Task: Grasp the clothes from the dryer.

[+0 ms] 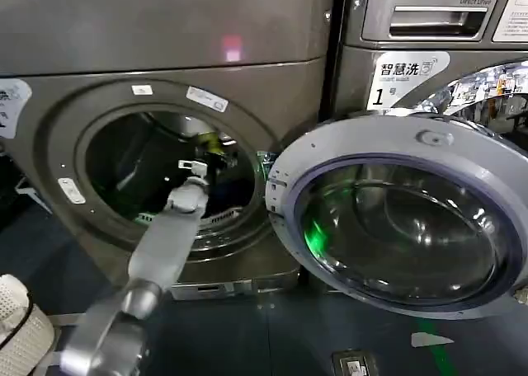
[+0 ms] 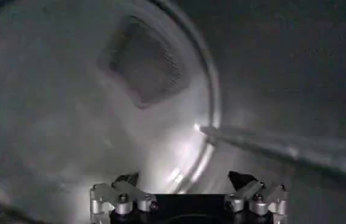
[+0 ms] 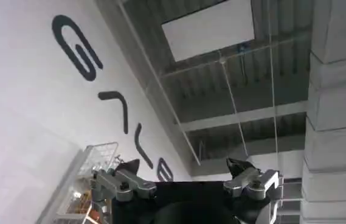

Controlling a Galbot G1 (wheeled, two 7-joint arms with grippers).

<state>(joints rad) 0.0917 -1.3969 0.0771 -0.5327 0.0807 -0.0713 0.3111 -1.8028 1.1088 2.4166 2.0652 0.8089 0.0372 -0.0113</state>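
The left gripper (image 1: 208, 155) is inside the dryer (image 1: 165, 46), past the porthole, its jaws spread wide and empty. A yellow-green patch shows at the gripper itself, but no clothes can be made out in the drum ahead; their lie and long axis are too dim to judge. Soft, light fabric should bunch easily, so pinch a raised fold. The right gripper (image 3: 188, 173) is away from the dryer, jaws wide and empty.

White ribbed basket (image 1: 18, 318) on dark floor (image 1: 272, 335), lower-left corner.
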